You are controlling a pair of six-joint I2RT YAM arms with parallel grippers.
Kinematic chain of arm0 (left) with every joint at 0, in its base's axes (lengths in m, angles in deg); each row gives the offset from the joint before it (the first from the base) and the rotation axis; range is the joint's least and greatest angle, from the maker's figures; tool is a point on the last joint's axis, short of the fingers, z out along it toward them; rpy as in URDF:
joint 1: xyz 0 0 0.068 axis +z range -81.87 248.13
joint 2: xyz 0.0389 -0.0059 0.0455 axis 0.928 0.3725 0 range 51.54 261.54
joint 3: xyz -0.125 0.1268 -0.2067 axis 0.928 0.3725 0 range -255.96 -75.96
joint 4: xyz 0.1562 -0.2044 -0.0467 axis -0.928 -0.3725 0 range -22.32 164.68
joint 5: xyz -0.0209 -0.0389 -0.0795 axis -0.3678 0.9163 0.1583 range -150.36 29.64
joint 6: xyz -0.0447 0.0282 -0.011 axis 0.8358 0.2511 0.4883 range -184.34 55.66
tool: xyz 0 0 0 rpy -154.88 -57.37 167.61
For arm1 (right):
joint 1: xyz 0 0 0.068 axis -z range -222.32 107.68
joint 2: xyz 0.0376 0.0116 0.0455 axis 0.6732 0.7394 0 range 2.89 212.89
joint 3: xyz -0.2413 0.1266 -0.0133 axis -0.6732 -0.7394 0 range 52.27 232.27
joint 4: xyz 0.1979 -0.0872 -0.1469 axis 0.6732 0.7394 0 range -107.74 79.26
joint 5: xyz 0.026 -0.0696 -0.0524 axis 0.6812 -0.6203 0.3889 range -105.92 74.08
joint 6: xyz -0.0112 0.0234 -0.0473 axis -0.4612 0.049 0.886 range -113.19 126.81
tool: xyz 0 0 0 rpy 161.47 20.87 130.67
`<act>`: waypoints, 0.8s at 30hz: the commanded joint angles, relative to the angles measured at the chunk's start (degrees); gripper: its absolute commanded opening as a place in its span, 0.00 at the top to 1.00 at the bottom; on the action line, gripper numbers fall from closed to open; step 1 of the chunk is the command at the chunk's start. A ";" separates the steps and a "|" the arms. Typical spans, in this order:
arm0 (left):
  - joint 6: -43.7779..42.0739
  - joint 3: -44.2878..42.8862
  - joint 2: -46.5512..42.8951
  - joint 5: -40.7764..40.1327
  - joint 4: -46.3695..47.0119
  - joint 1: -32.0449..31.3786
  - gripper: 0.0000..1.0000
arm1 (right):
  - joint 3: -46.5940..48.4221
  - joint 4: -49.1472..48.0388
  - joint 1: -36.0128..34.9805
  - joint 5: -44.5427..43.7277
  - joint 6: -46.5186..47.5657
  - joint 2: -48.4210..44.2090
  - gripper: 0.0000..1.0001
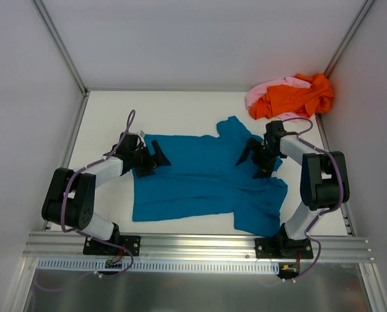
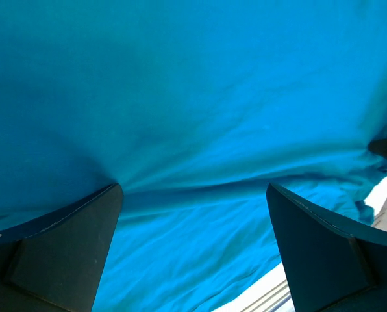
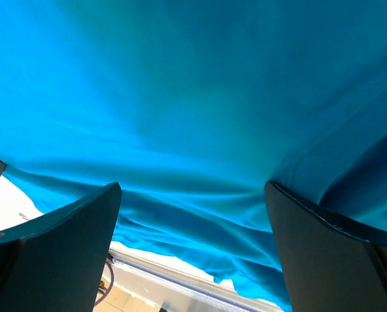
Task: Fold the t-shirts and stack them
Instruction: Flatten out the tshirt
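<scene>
The teal-blue t-shirt [image 1: 206, 179] lies spread and wrinkled across the middle of the white worktop [image 1: 180, 110], its near right part bunched toward the front edge. The left tool [image 1: 154, 159] sits over the shirt's left edge with its jaws wide apart, gripping nothing. The right tool [image 1: 256, 159] sits over the shirt's right side, likewise spread wide and holding nothing. Each wrist view shows teal cloth beneath 2 spread fingers. The orange t-shirt [image 1: 300, 96] lies crumpled together with the pink t-shirt [image 1: 266, 91] in the far right corner.
</scene>
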 commanded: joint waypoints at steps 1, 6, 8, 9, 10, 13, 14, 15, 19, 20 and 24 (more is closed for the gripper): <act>-2.57 1.27 -1.47 -5.15 -10.52 -0.36 0.01 | -0.58 3.73 -0.31 -3.33 0.38 -3.27 0.01; -2.22 -7.95 -5.79 -4.18 -12.28 -0.36 0.01 | 20.26 10.84 -0.31 -4.74 2.66 -0.75 0.01; -2.83 -14.37 -5.62 -4.01 -13.25 -0.36 0.01 | 30.84 15.65 -0.22 -4.65 4.06 6.42 0.00; -3.18 -18.57 -5.36 -3.22 -13.78 -0.36 0.02 | 42.03 17.42 -0.22 -4.30 4.42 9.43 0.01; -3.45 -20.52 -4.92 -2.61 -13.96 -0.36 0.01 | 48.06 18.92 -0.22 -3.86 4.51 12.68 0.01; -3.54 -25.81 -4.74 -0.06 -13.17 -0.36 0.01 | 70.86 24.99 -0.22 -1.41 3.55 26.91 0.01; -3.19 -26.69 -4.74 0.56 -12.99 -0.36 0.01 | 75.23 26.04 -0.14 -0.53 2.85 30.17 0.00; -2.84 -28.26 -4.74 1.26 -12.99 -0.36 0.01 | 78.32 25.71 0.13 1.48 0.58 35.25 0.01; -2.57 -30.30 -5.70 3.02 -13.42 -0.27 0.01 | 70.41 14.23 0.83 5.54 -5.15 37.85 0.04; -2.74 -30.39 -5.97 2.94 -13.69 -0.27 0.01 | 67.66 12.27 1.09 6.68 -5.94 37.41 0.04; -3.19 -30.04 -7.46 2.41 -14.05 -0.27 0.01 | 62.09 7.07 1.36 8.70 -6.39 37.58 0.04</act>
